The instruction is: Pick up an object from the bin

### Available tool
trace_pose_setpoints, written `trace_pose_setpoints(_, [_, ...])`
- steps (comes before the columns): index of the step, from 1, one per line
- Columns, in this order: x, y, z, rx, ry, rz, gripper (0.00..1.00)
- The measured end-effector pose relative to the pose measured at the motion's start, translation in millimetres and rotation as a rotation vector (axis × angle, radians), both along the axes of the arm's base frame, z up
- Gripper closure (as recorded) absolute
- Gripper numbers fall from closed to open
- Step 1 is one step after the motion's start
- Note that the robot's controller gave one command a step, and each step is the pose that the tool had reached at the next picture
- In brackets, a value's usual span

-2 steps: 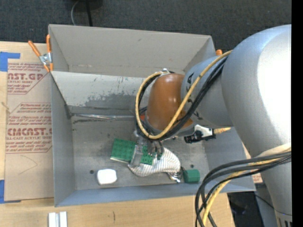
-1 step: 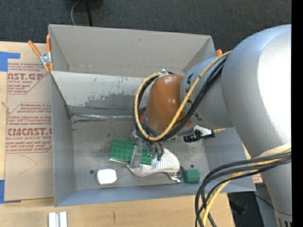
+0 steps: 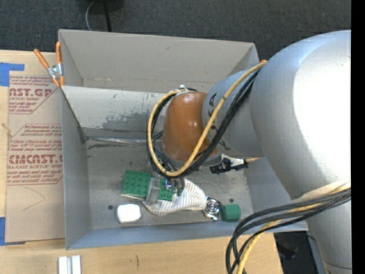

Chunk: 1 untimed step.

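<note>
Gripper [image 3: 164,187], state unclear, over one green plate [image 3: 135,184]; one white block [image 3: 129,213], one green cube [image 3: 231,212].

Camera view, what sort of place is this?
Probably a robotics lab's grasping test station: a large robot arm with cables reaches into a grey metal bin holding odd bits, like a green plate and a white block.
</note>
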State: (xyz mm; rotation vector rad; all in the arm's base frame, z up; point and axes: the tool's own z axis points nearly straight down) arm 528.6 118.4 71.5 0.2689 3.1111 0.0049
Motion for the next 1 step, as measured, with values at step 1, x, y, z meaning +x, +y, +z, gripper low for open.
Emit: trace_pose_setpoints(1, [-0.3,32.1,-0.5,0.005,-0.001,0.047,1.00])
